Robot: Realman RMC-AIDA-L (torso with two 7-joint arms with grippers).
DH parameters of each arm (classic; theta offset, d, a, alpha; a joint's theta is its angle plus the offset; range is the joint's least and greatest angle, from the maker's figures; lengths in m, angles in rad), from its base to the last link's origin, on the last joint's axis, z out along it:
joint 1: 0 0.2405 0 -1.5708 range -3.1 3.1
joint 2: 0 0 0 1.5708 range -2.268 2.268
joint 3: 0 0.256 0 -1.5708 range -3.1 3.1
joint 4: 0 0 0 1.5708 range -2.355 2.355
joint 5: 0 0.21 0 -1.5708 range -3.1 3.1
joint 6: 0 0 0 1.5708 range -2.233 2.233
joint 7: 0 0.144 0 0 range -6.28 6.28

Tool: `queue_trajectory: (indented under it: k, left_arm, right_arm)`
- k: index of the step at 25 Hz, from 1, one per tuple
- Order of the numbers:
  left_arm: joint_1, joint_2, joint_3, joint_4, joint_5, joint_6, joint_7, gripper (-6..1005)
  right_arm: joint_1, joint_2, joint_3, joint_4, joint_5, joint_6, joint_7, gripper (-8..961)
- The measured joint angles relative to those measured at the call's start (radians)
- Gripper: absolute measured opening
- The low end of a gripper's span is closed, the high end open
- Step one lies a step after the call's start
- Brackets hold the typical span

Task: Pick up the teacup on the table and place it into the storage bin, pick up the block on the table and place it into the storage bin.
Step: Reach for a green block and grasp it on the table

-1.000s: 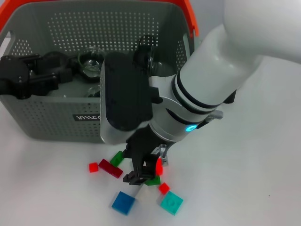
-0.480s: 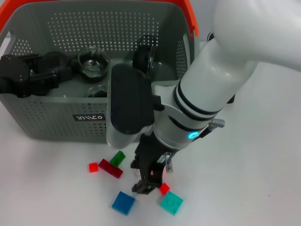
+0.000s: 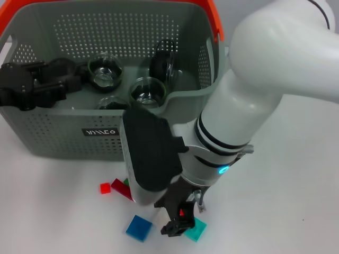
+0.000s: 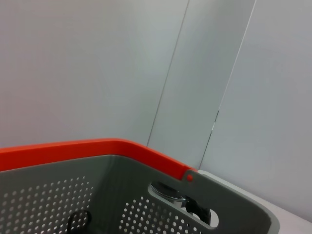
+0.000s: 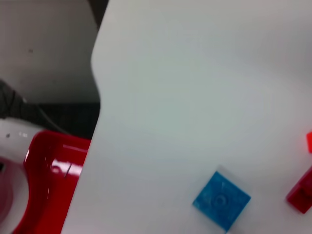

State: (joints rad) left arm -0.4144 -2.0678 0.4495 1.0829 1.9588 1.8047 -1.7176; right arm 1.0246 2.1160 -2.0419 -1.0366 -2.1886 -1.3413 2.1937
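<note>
Grey storage bin [image 3: 63,135] with its orange handle sits at the table's [image 3: 296,174] twelve o'clock side, glass teacups [image 3: 105,71] already inside it, one [image 3: 145,90] near the front wall. Blocks lie scattered on the table at six o'clock of the bin: a blue block [image 3: 139,228], a teal block [image 3: 196,229], a small red block [image 3: 105,187], a dark red bar [image 3: 123,189]. The right claw [image 3: 178,222] is down low among them, right between blue and teal, a bit of red showing at its tips; clenched or released, I cannot tell. The left claw [image 3: 21,87] hangs over the bin's nine o'clock edge, grip unclear.
</note>
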Motion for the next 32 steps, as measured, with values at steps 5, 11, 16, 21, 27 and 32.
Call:
queue_trajectory:
  k: [5, 11, 16, 21, 27, 32]
  left_arm:
    - [0.002, -0.001, 0.000, -0.003, -0.001, -0.004, 0.001, 628]
    - [-0.002, 0.003, 0.000, -0.021, -0.001, -0.006, 0.002, 628]
    - [-0.003, 0.005, 0.000, -0.023, -0.002, -0.008, 0.003, 628]
    - [-0.004, 0.006, 0.000, -0.023, -0.002, -0.017, 0.003, 628]
    - [-0.004, 0.006, 0.000, -0.023, -0.002, -0.019, 0.003, 628]
    - [-0.005, 0.004, 0.002, -0.024, 0.000, -0.022, 0.004, 628]
  right_arm:
    - [-0.003, -0.002, -0.009, 0.013, -0.003, 0.014, -0.061, 522]
    - [-0.014, 0.001, -0.011, 0.020, -0.005, 0.057, -0.107, 517]
    - [-0.015, 0.001, -0.012, 0.021, -0.005, 0.062, -0.096, 460]
    - [-0.015, -0.001, -0.012, 0.022, -0.005, 0.057, -0.063, 404]
    - [-0.009, -0.003, -0.008, 0.029, -0.074, 0.060, 0.055, 412]
    - [-0.014, 0.001, -0.011, 0.047, -0.078, 0.098, 0.048, 405]
